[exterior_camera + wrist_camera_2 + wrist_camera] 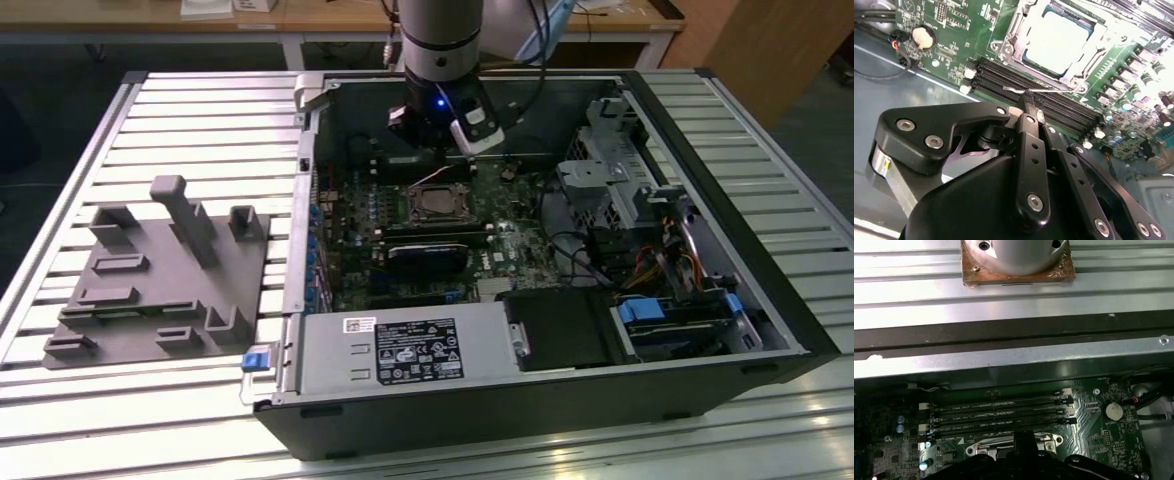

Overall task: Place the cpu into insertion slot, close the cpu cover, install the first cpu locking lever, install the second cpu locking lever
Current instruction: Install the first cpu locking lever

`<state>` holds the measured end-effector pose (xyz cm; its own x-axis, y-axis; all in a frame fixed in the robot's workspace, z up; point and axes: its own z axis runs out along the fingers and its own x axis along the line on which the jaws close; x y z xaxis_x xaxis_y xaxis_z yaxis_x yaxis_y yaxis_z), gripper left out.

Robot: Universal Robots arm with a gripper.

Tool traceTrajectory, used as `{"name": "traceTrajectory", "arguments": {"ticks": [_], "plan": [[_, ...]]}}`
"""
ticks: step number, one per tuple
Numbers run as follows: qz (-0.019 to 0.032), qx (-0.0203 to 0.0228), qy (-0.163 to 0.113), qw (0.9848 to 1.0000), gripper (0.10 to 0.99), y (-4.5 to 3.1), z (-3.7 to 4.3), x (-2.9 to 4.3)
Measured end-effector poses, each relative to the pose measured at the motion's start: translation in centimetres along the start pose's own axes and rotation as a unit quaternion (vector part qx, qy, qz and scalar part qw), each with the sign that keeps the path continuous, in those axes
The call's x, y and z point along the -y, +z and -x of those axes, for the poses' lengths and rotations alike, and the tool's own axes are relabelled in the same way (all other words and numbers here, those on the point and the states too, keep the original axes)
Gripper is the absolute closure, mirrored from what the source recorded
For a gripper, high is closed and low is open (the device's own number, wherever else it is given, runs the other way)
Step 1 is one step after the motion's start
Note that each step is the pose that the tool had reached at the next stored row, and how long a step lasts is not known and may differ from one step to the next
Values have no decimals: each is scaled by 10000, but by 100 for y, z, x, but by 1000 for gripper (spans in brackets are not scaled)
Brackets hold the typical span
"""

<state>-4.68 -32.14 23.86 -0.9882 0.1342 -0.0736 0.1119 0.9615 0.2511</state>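
Observation:
The cpu (1056, 35) shows its pale metal face inside the insertion slot (434, 206) on the green board. The cpu cover (1075, 75), a silver frame, lies flat around it. A thin silver locking lever (1054, 90) runs along the socket's edge, over the nearest black memory slot. My gripper (1027, 100) is shut with nothing between its black fingers, and its tip rests at or just above that lever. In the exterior view the gripper (433, 160) hangs inside the open case just behind the socket. In the first wrist view the socket's rim (979, 446) peeks out past the dark gripper body.
Long black memory slots (999, 415) and a coin battery (1112, 411) flank the socket. A black card (427, 255), a power supply (400, 350) and a drive cage (607, 175) crowd the case. A grey fixture plate (147, 275) lies at the exterior view's left.

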Motion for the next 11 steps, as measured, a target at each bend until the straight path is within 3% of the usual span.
{"name": "traceTrajectory", "arguments": {"ticks": [8, 11], "plan": [[-6, 74, 179, 9998, 980, 81, -6, 21], [-7, 78, 183, 9998, 980, 83, -6, 22]]}}
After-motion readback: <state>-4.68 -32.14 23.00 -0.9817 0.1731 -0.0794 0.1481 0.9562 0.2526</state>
